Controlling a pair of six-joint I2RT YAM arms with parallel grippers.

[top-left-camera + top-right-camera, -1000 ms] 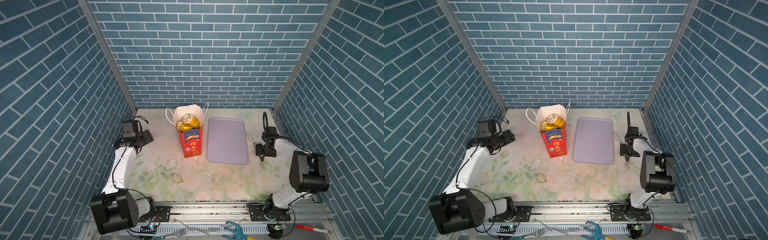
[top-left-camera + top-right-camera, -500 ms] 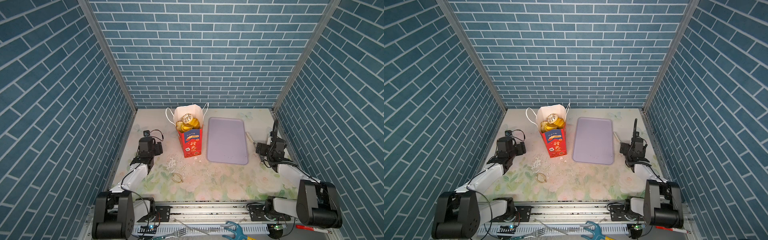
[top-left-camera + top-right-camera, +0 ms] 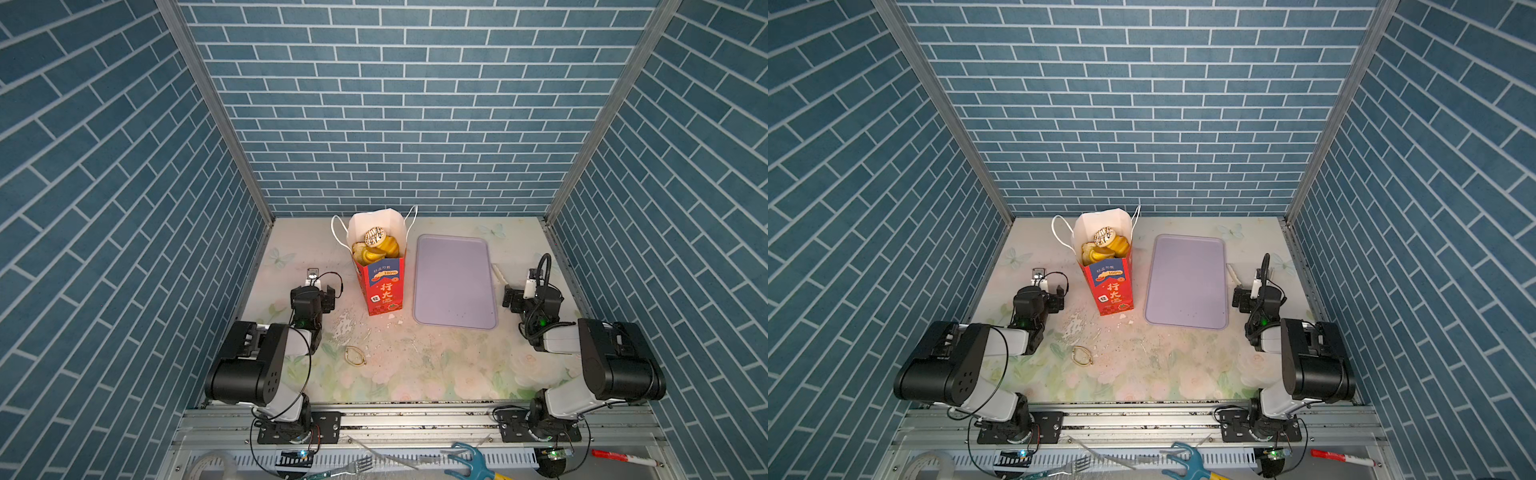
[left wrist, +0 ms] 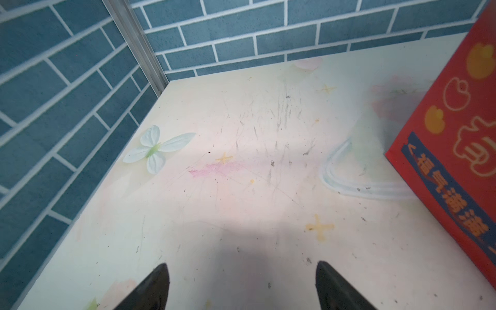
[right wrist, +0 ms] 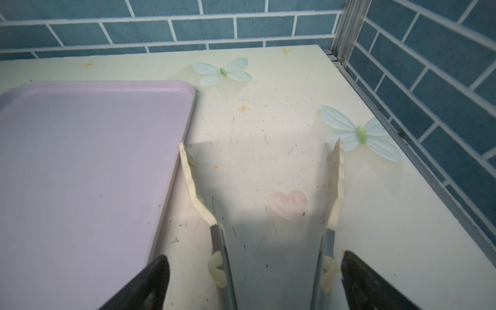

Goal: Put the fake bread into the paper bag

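Left claw (image 4: 241,268) released, fingers spread wide over table (image 4: 241,188). From where I sit, paper bag (image 3: 382,286) stands upright near it, off to its right, not touching. Fake bread (image 3: 376,246) piled inside bag up at mouth, drizzled doughnut on top. Right claw (image 5: 255,256) spread wide too. Tongs (image 5: 192,185) lie between its fingers, gap showing on one side. Lilac tray (image 3: 453,282) just left of that claw.

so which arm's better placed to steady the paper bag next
Left, probably. The left gripper sits open right beside the paper bag, while the right gripper is on the far side of the lilac tray, with the tongs between its open fingers.
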